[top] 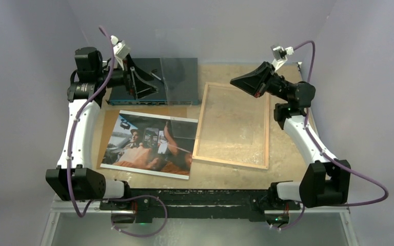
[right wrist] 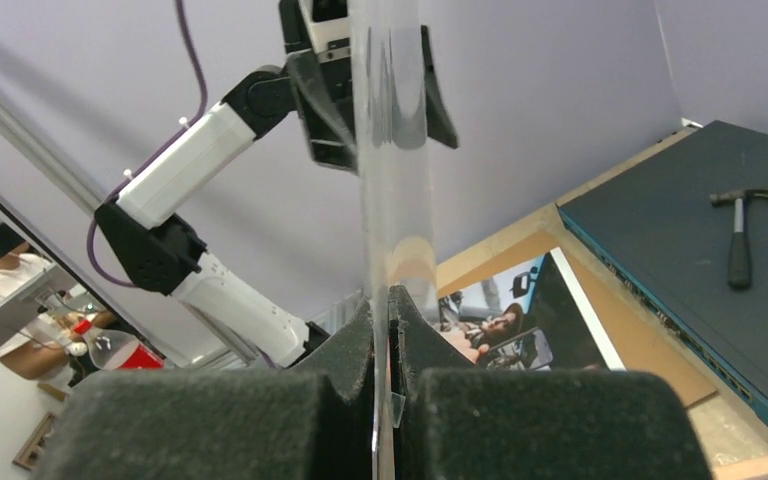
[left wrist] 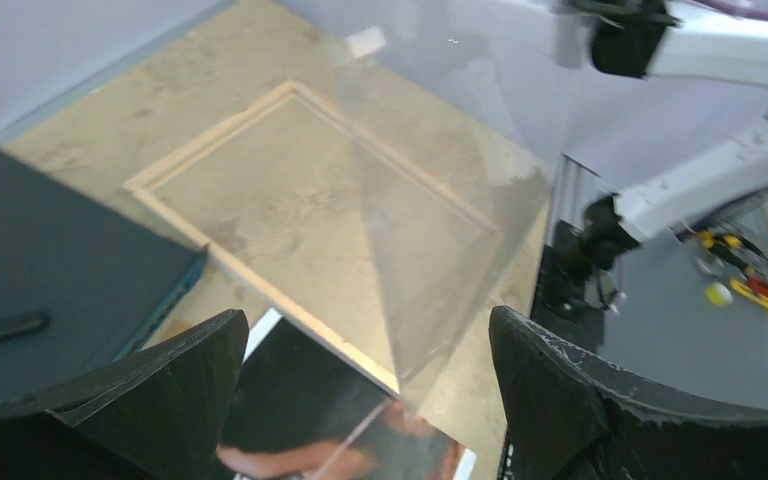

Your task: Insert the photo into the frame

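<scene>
The photo lies face up on a brown backing board at the table's left. It also shows low in the left wrist view and the right wrist view. The frame lies flat to its right, wood rim up. My right gripper is shut on the edge of a clear pane, held on edge above the table. At the pane's far end, my left gripper is open, with a finger on either side of the pane and apart from it.
A dark flat box sits at the back left behind the photo, with a small hammer lying on top of it. The left arm rises beyond the pane. Purple walls close in the back and both sides.
</scene>
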Robot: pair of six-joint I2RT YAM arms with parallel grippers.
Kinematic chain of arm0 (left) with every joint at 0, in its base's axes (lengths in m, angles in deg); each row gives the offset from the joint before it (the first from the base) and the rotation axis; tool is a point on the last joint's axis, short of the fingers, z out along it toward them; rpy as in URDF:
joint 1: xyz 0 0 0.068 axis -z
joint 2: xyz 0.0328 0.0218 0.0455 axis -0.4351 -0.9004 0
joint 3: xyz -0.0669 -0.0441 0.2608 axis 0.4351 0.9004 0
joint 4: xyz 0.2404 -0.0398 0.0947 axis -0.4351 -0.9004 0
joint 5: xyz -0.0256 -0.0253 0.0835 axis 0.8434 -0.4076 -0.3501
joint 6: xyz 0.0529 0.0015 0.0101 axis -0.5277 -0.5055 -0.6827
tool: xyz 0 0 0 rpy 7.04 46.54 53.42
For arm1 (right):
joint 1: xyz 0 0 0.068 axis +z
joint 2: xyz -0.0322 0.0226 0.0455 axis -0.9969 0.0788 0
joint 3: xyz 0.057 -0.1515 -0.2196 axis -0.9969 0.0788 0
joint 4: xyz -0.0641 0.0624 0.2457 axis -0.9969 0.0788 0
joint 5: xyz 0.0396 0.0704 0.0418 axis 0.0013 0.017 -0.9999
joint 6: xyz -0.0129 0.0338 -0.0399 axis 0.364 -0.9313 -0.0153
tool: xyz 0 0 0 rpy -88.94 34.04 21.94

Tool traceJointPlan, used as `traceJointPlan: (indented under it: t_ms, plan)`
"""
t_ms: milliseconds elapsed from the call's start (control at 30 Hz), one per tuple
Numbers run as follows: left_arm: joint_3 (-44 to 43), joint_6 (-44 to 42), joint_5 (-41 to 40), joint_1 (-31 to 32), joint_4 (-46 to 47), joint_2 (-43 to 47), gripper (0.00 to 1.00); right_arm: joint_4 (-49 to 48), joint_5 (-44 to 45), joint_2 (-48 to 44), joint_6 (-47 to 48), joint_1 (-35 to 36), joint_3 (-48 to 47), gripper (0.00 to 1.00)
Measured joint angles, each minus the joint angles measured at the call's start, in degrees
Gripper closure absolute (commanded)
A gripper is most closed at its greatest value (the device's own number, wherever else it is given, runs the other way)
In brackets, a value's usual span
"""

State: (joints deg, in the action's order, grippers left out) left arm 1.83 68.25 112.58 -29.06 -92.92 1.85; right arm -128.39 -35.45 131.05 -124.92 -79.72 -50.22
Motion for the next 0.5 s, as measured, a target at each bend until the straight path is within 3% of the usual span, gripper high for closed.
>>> traceJointPlan:
  t_ms: [233,500]
  plan:
    - [6.75,7.3,11.26,-0.2,11.41,6.51,0.13,-1.84,-0.87,0.68,-3.13,-3.37,-1.95,1.0]
    - [8.0,8.46,9.14,2.47,15.43,7.1,0.14,-16.9,0.74,7.52,-18.73,-3.63,-2.27,1.0]
